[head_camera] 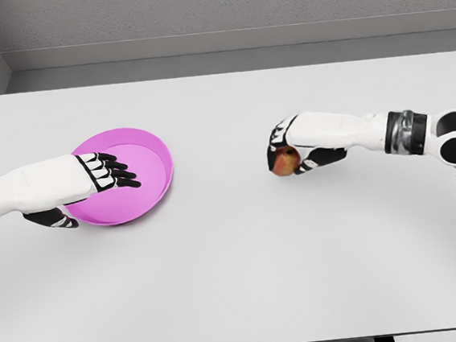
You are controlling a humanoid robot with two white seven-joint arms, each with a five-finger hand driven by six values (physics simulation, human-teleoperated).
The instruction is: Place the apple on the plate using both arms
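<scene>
A pink plate sits left of the table's middle and looks slightly tilted. My left hand reaches in from the left and grips the plate's near-left rim, with its fingers lying over the inside and the thumb under the edge. A red-yellow apple is right of centre, just above the table. My right hand is shut on the apple from its right side, and its fingers hide part of the fruit. A wide gap of table separates apple and plate.
The white table stretches wide toward the front edge. A grey wall runs along the back, and the right forearm extends to the right edge of the view.
</scene>
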